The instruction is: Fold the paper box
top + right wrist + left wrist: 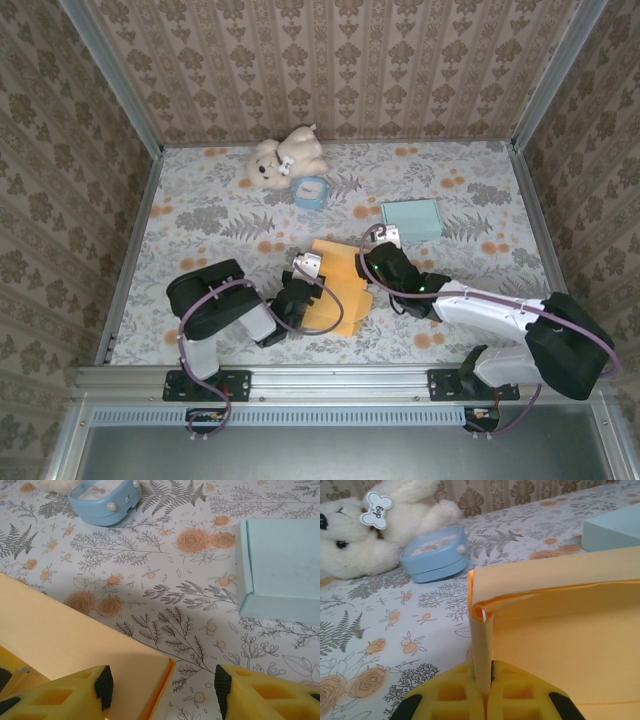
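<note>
Clamping the left jaws shut on an upright wall of the orange paper box (555, 630), pinching it right at the tips. Holding the right jaws spread wide, straddling a corner of the box raised above the tabletop (165, 605). Beyond the left jaws, spotting a blue clock (437, 552), then a plush dog (365, 530). Ahead-right of the right jaws, eyeing a teal box (282, 575).

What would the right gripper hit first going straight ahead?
Likely nothing close: the right gripper points into the gap between the blue clock and the teal box, over bare tablecloth. Depth is hard to judge.
</note>
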Action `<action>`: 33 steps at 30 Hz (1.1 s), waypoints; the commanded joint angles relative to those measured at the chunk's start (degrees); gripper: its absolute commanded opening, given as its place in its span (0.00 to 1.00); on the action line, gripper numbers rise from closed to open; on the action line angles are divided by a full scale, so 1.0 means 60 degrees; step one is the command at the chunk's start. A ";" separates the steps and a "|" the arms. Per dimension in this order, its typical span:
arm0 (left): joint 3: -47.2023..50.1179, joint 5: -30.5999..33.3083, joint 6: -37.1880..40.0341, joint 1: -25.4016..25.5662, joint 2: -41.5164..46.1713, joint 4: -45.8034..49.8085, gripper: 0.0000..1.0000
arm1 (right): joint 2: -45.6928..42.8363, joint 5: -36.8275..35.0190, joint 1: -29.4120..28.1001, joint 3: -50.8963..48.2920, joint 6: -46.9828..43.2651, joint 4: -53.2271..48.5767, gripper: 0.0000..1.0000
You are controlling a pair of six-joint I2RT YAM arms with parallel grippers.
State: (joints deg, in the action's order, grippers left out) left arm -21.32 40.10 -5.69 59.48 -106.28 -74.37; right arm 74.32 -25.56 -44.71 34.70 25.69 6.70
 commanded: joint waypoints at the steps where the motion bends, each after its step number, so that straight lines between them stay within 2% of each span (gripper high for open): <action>1: -0.0279 0.1046 0.0284 -0.0026 -0.0173 0.0827 0.00 | 0.0394 -0.0032 0.0054 -0.0113 -0.0124 -0.0558 0.58; 6: -0.0606 0.1714 -0.0196 -0.0112 0.0009 0.1668 0.00 | 0.0256 0.0152 0.0054 -0.0260 -0.0037 -0.0357 0.58; 10: -0.0284 0.0555 -0.0243 -0.0129 0.0313 0.1133 0.12 | 0.0357 0.0220 0.0046 -0.0203 -0.0005 -0.0355 0.58; 16: 0.0254 -0.0467 -0.0553 -0.0129 0.1478 0.1506 0.34 | 0.0363 0.0071 0.0043 -0.0202 0.0092 -0.0423 0.58; 21: 0.0858 -0.1592 -0.0785 -0.0143 0.2735 0.2073 0.43 | 0.0326 0.0065 0.0051 -0.0217 0.0127 -0.0458 0.58; 24: 0.1007 -0.2067 -0.0971 -0.0219 0.3531 0.2835 0.45 | 0.0342 0.0106 0.0054 -0.0231 0.0151 -0.0428 0.58; 27: 0.1008 -0.2824 -0.1288 -0.0726 0.4185 0.3803 0.44 | 0.0380 0.0180 0.0047 -0.0202 0.0171 -0.0405 0.57; 33: 0.1077 -0.3980 -0.1658 -0.1632 0.4651 0.4308 0.43 | 0.0361 0.0245 0.0049 -0.0129 0.0171 -0.0449 0.57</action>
State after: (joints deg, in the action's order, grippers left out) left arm -15.49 21.80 -13.37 51.11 -79.07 -51.96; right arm 75.18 -25.06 -44.62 34.72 26.17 8.62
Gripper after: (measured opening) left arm 0.433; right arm 0.574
